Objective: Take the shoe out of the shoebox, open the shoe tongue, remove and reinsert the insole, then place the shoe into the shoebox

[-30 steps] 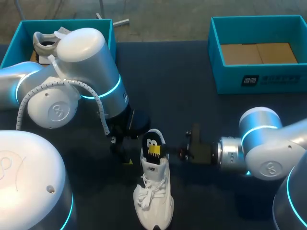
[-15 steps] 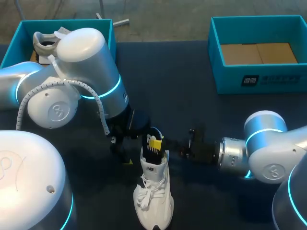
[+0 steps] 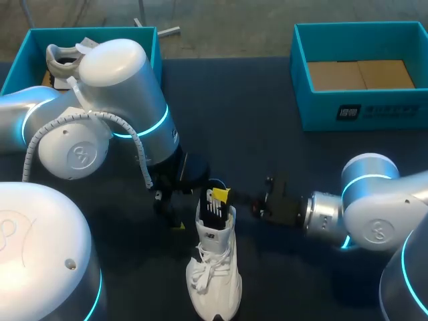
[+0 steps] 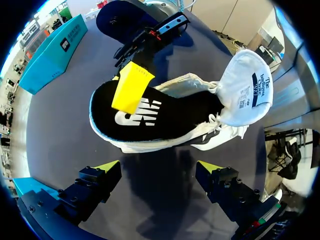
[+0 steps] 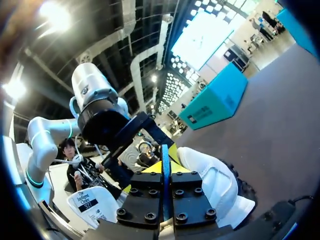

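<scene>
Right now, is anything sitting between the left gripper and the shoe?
Nothing visible does. The left gripper is open and the shoe lies just ahead of its fingers, with only bare table between them. The right gripper is shut on the insole at the shoe's far side.

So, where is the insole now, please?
In the head view, near the middle: the insole sticks up out of the white shoe, pinched in the right gripper.
</scene>
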### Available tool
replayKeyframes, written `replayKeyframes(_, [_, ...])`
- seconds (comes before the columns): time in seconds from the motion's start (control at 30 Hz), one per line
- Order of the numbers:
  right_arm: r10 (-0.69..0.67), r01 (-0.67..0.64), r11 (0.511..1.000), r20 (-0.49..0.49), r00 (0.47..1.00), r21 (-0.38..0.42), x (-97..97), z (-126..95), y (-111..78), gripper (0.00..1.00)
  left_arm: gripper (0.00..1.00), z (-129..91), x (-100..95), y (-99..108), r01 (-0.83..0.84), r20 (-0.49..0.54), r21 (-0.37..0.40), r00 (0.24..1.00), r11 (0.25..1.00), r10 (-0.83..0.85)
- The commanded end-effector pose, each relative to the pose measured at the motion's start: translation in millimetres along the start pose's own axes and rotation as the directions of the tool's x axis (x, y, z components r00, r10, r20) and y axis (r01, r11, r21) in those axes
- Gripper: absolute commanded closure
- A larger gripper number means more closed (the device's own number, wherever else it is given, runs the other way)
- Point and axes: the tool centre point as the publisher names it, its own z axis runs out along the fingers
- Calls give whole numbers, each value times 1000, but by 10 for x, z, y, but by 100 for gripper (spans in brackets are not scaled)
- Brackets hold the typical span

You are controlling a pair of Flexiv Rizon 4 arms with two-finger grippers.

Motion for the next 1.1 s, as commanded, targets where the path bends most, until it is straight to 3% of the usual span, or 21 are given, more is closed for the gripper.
replayKeyframes(0.03, [23, -23, 1000, 3, 1000, 15, -16, 7, -51, 100, 0, 6, 0, -5, 1, 1, -2, 1000, 1000, -1])
replayKeyframes(0.4, [77, -78, 994, 24, 997, 75, 35, -56, -241, 100, 0, 6, 0, -5, 1, 1, -2, 1000, 1000, -1])
replayKeyframes(0.57, [41, -42, 998, 13, 999, 50, 58, -56, -219, 100, 0, 6, 0, -5, 1, 1, -2, 1000, 1000, -1])
replayKeyframes(0.6, [20, -21, 999, 14, 1000, 45, 68, -50, -199, 86, 0, 6, 0, -5, 1, 1, -2, 1000, 1000, -1])
replayKeyframes(0.7, [-36, 36, 999, 5, 999, 24, 107, -38, -133, 62, 0, 6, 0, -5, 1, 1, -2, 1000, 1000, -1])
replayKeyframes(0.83, [-92, 92, 996, 4, 996, -6, 136, -46, -48, 52, 0, 6, 0, -5, 1, 1, -2, 1000, 1000, -1])
replayKeyframes(0.97, [-116, 116, 993, 9, 993, -21, 134, -55, 8, 55, 0, 6, 0, -5, 1, 1, -2, 1000, 1000, -1])
replayKeyframes(1.1, [-121, 122, 992, 11, 993, -26, 122, -61, 33, 68, 0, 6, 0, -5, 1, 1, -2, 1000, 1000, -1])
